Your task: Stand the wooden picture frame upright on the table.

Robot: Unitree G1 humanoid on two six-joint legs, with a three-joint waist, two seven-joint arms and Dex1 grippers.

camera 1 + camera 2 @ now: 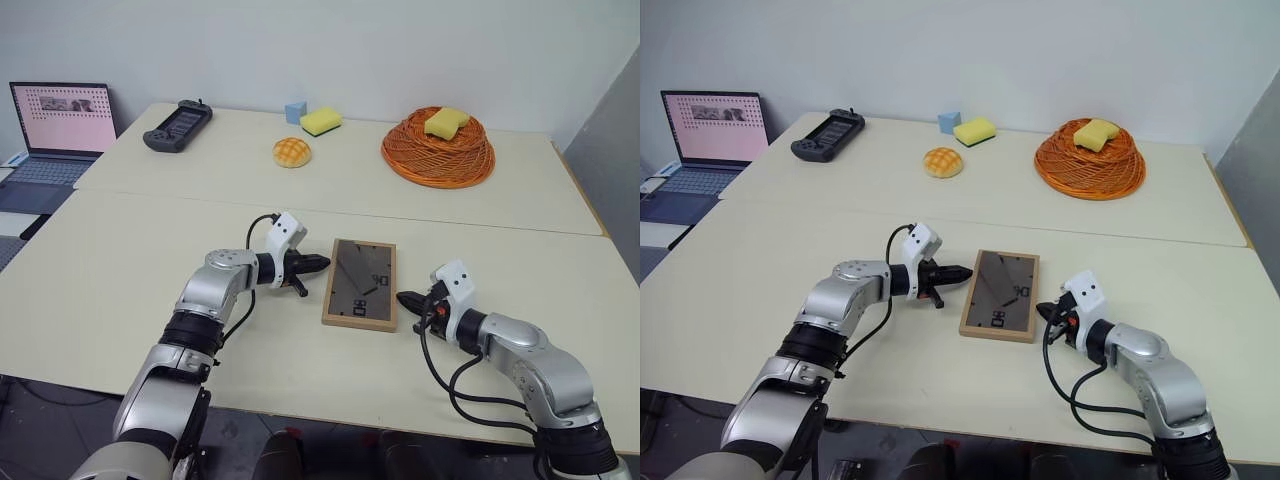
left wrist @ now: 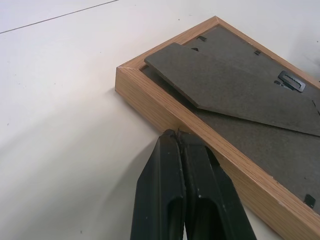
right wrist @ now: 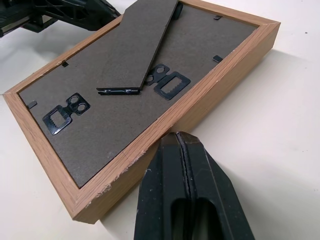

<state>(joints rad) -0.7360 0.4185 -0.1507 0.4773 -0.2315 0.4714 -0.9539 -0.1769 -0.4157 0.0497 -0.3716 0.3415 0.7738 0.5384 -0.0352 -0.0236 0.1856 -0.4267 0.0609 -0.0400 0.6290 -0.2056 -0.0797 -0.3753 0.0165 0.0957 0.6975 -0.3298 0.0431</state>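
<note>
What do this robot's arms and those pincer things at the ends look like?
Both arms are rounded silver-grey shells with black joints. Each wrist carries a white block and a looping black cable. The left gripper and right gripper each end in two slim black fingers, tapering to a point.

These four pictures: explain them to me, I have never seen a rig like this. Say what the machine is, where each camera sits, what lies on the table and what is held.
A two-armed humanoid robot. Two pictures come from its head, looking down; two from cameras on its wrists. The wooden picture frame lies face down on the table, dark back and stand upward. The left gripper and right gripper, both shut, flank its long sides, tips at the wood; nothing is held. Farther off: a laptop, game controller, bun, sponges and an orange basket.
</note>
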